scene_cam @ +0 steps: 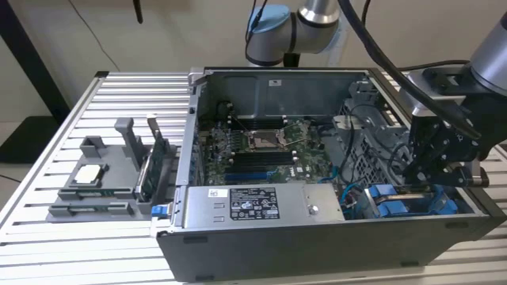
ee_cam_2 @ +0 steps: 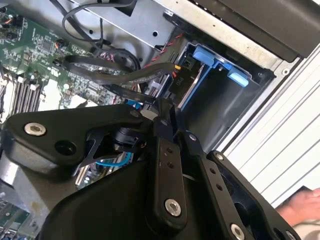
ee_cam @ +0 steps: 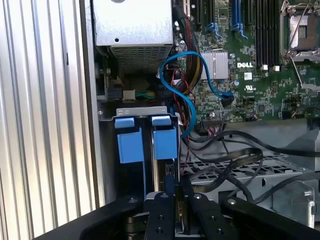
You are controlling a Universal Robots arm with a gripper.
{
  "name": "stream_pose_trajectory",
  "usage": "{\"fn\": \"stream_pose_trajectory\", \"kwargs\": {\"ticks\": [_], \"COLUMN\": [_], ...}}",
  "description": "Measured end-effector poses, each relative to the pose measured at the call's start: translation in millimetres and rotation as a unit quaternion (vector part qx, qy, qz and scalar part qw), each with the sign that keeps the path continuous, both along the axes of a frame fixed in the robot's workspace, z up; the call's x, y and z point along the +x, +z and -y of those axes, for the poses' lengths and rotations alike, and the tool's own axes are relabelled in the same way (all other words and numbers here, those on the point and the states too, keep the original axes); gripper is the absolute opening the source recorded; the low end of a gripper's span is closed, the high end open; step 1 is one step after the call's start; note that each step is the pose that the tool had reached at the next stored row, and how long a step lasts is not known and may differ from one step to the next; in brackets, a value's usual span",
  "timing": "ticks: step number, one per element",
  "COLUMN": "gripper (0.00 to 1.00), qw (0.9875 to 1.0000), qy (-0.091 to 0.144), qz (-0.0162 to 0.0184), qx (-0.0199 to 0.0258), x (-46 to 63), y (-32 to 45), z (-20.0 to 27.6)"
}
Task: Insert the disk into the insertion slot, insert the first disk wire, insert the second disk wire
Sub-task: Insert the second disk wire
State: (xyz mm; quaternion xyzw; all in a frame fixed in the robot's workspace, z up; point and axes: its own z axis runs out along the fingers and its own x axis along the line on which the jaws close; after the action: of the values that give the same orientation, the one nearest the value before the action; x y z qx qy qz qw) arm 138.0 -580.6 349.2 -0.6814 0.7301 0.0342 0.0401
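Blue carrier tabs mark your target — the disk (ee_cam: pixel 162 150) stands on edge in the drive bay at the case (scene_cam: pixel 317 249) corner, beside the grey power supply (scene_cam: pixel 253 205); its long axis runs down into the bay, away from you; a second blue carrier (ee_cam: pixel 131 142) sits just beside it. Your gripper (ee_cam: pixel 175 192) hangs directly over the bay, in line with the disk's rear edge, fingers drawn narrow around something dark at the tip — probably a wire plug, but you cannot tell from these views whether anything is truly pinched. In the exterior view the gripper (scene_cam: pixel 431 178) sits at the view's right, just above the blue carriers (scene_cam: pixel 396 202); the disk looks already seated in its slot, judging by how deep the tabs lie. Hidden: the disk's connector face is behind the finger links in both wrist views; loose black cables (ee_cam: pixel 235 155) cross near the tip; the blue cable (ee_cam: pixel 190 95) loops toward the motherboard (ee_cam: pixel 260 75), its end unclear. A hand (ee_cam_2: pixel 302 207) shows at the edge of the second wrist view, outside the case.
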Motion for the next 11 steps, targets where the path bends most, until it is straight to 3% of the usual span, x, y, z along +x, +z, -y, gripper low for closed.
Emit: {"fn": "stream_pose_trajectory", "kwargs": {"ticks": [11], "gripper": [0.16], "qw": [1.0000], "qy": [0.000], "qz": [0.0021], "qx": [-0.0001], "x": [0.0], "y": [-4.5], "z": [0.1]}}
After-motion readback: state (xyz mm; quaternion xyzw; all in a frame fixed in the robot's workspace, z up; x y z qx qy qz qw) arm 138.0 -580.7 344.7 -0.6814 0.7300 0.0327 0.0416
